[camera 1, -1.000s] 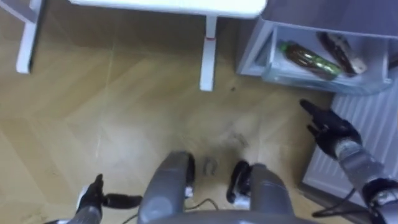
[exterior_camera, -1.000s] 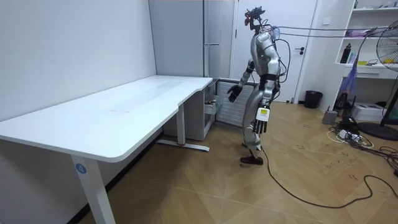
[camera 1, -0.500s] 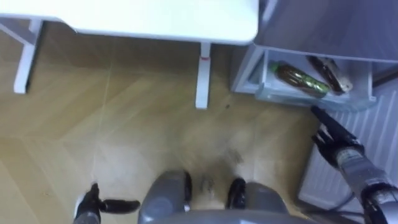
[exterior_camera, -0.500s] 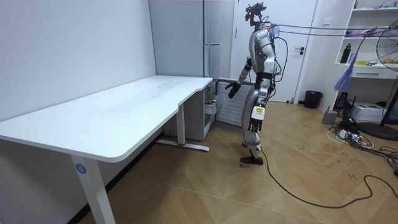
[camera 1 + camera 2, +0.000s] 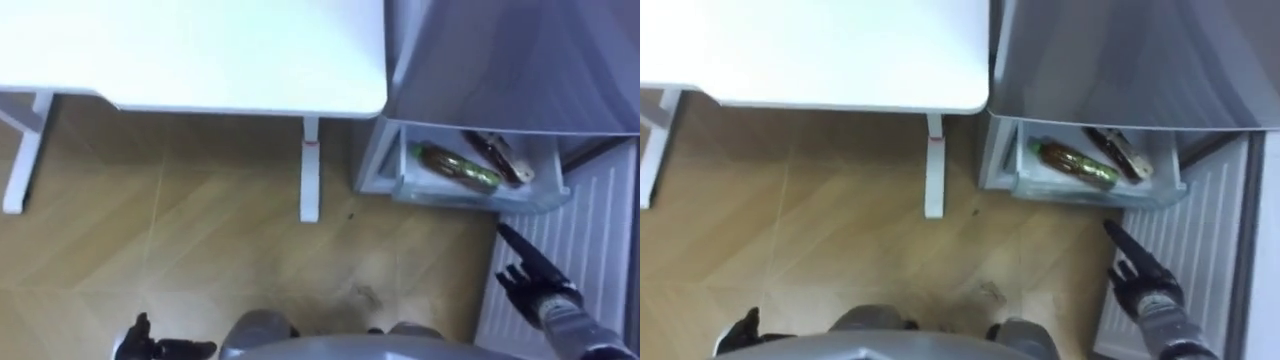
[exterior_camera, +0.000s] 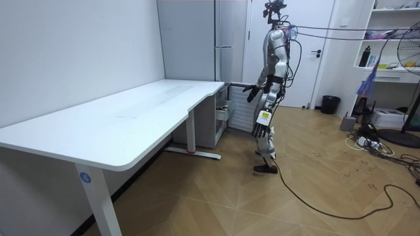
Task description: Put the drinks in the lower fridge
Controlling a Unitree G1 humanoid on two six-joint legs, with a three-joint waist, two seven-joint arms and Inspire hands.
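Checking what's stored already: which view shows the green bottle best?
Right eye view: the green bottle lies full length in the open fridge drawer. The left eye view matches; the room view is too distant to tell.

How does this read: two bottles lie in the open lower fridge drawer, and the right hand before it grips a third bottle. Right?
No. The right hand holds nothing; the left eye view shows its fingers straight and open. The rest stands: a green bottle and a dark bottle lie in the open lower fridge drawer.
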